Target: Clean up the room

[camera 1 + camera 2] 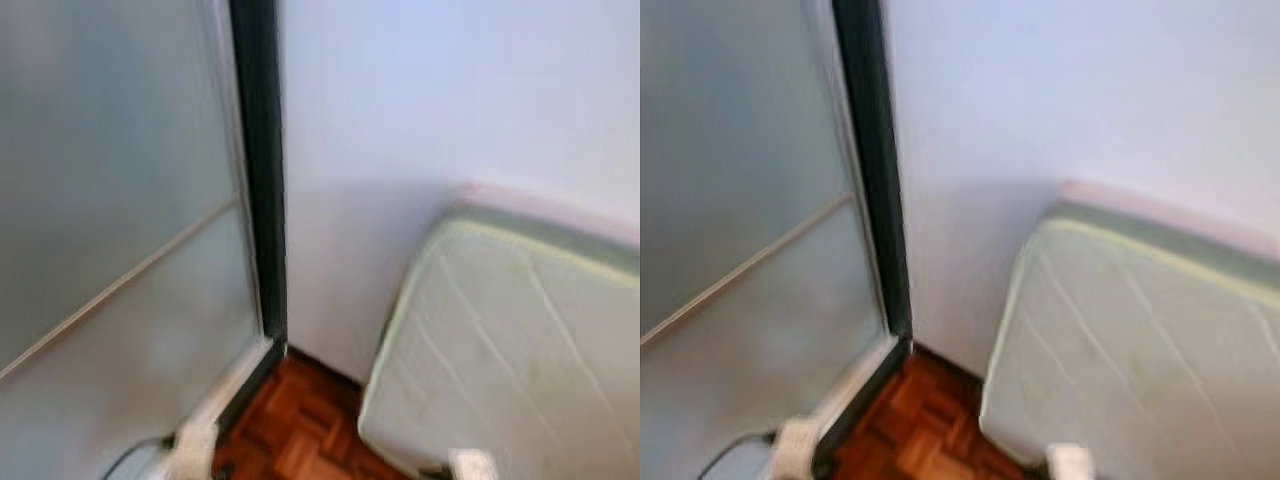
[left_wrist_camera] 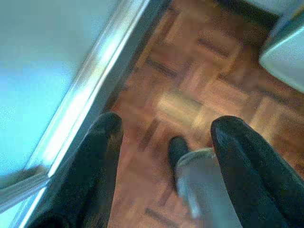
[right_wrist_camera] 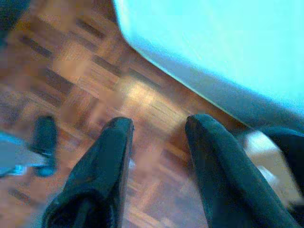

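Head views blurred: white wall ahead, frosted glass sliding door on left with dark frame meeting wall at corner. Pale green quilted mattress on right, near wall, corner rounded. Strip of parquet floor between door track and mattress. No clear clutter item to tidy visible anywhere; cannot tell what task's target is.

Left wrist view: left gripper fingers spread apart, nothing between, hanging over parquet beside metal door track; robot foot below.

Right wrist view: right gripper fingers apart, empty, over parquet just beside mattress edge.
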`<state>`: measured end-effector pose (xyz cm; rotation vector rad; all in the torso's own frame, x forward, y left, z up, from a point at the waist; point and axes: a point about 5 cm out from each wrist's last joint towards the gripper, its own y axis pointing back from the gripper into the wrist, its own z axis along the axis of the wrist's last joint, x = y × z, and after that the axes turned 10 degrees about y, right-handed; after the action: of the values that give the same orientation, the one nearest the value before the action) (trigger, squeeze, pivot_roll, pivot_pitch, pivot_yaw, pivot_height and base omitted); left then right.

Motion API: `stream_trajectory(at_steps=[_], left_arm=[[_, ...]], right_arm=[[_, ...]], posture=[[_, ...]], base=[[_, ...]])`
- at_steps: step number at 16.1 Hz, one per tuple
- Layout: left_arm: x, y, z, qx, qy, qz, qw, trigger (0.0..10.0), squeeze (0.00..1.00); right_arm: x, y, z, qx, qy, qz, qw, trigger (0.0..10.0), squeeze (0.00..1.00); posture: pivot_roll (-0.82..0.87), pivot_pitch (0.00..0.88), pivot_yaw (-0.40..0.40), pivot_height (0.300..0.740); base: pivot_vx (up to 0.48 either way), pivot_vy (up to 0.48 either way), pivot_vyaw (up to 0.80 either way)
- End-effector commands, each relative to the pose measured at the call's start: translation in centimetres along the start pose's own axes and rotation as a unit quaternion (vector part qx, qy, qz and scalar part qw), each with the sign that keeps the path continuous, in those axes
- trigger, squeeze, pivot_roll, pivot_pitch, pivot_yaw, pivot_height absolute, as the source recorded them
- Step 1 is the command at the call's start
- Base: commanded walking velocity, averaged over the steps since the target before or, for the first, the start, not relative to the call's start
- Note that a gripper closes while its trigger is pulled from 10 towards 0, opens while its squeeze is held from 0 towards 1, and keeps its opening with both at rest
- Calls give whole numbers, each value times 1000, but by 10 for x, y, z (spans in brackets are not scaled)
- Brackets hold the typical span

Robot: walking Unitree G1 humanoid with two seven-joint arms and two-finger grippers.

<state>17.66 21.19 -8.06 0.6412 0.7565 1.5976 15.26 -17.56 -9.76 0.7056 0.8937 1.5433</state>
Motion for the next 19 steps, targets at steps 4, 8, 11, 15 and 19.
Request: stream_trajectory(at_steps=[4, 8, 11, 15, 19], left_arm=[[-7, -2, 7, -6, -2, -9, 1000, 10000, 0], [-7, -2, 7, -8, -3, -7, 1000, 10000, 0], [-7, -2, 7, -8, -3, -7, 1000, 10000, 0], [-7, -2, 7, -8, -5, -7, 1000, 10000, 0], [-7, -3, 8, -9, -5, -7, 1000, 10000, 0]], right_arm=[[-7, 3, -8, 12, 1, -7, 1000, 10000, 0], [-8, 3, -8, 10, 3, -10, 1000, 10000, 0], [-8, 3, -8, 9, 3, -9, 1000, 10000, 0], [-8, 3, -8, 10, 4, -9, 1000, 10000, 0], [-7, 3, -8, 10, 6, -9, 1000, 10000, 0]], posture=[[4, 18, -36, 740], [5, 17, -37, 740], [6, 17, -37, 740], [6, 17, -36, 740], [6, 18, -36, 740]], base=[[387, 0, -562], [73, 0, 0], [0, 0, 0], [0, 0, 0], [0, 0, 0]])
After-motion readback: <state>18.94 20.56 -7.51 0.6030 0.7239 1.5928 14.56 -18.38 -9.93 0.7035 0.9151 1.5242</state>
